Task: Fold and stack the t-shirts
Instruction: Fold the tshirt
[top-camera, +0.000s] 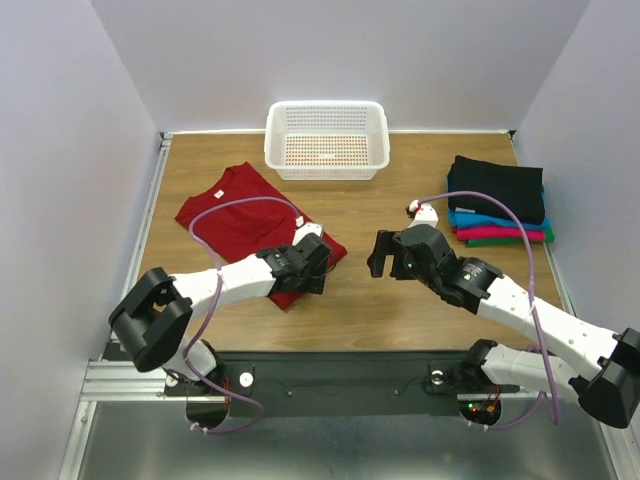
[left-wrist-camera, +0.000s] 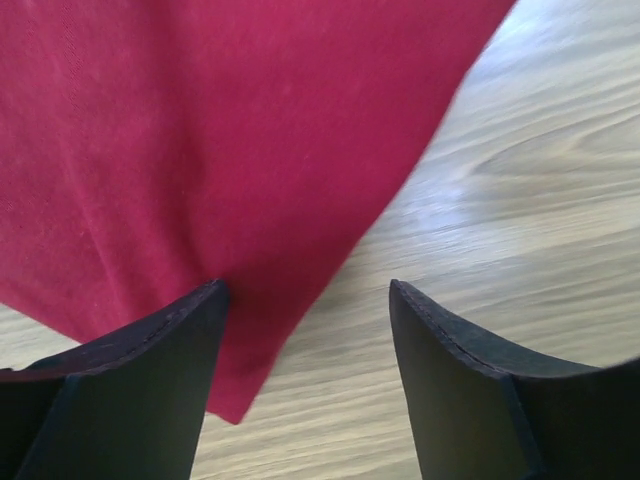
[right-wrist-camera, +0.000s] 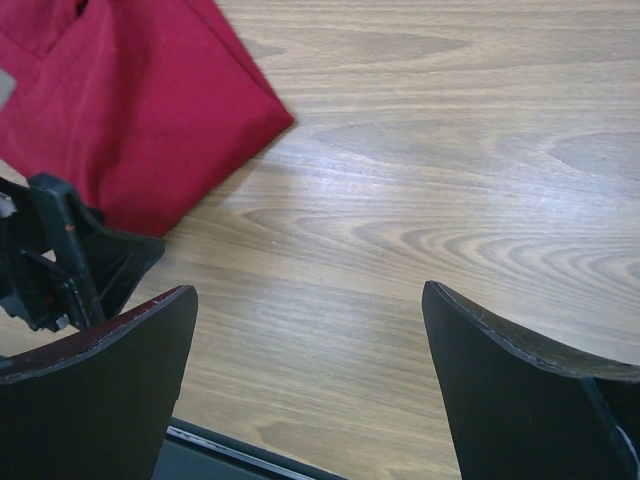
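Dark red t-shirt (top-camera: 240, 220) lies on the left side of the wooden table (top-camera: 400, 310). Left gripper (left-wrist-camera: 305, 295) sits low at the shirt's near-right edge, jaws released and spread, 1 finger (left-wrist-camera: 140, 380) over cloth, the other over bare wood, grasping nothing. White perforated basket (top-camera: 326, 108) at back center. Right gripper (right-wrist-camera: 310, 300) is just right of the shirt's corner, jaws wide apart over wood, empty. Stack of 4 folded t-shirts (top-camera: 498, 195) far right: black on top, then blue, magenta, green.

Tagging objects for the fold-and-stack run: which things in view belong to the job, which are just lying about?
Job: dark red t-shirt, left; stack of folded t-shirts, black on top, right.
Lying about: white perforated basket, far edge.
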